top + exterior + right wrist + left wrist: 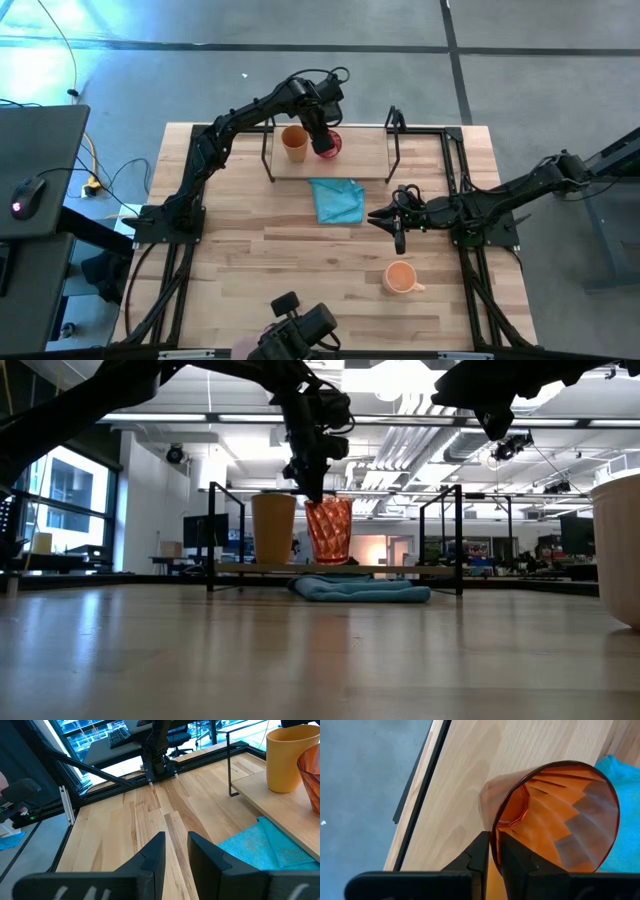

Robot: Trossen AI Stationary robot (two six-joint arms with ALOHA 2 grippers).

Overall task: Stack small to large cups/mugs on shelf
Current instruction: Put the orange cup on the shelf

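In the high view, the red cup (328, 142) is seen on the shelf (370, 160) at upper centre, just right of the tumbler (294, 143), with the left gripper (322, 140) directly over its rim; the orange mug (400, 277) is seen well apart on the table at lower right, and the right gripper (398, 222) hangs between it and the blue cloth (336, 200), holding nothing. In the low view, the red cup (329, 531) is seen upright on the shelf board (440, 568), just beside the tumbler (273, 529), and the left gripper (316, 487) is seen coming down onto its rim from above. The cup is judged light, thin-walled, stiff and rather slippery, so the rim wall is judged the natural place for a pinch, one finger inside and one outside. In the left wrist view, exactly that is shown: the wall of the red cup (555, 815) is set between the two fingers (480, 856), which stand only narrowly apart around it; whether the wall is clamped or just released cannot be told. In the right wrist view, the right gripper (175, 851) is shown slightly parted and empty above bare table, with the tumbler (286, 759) far off at upper right.
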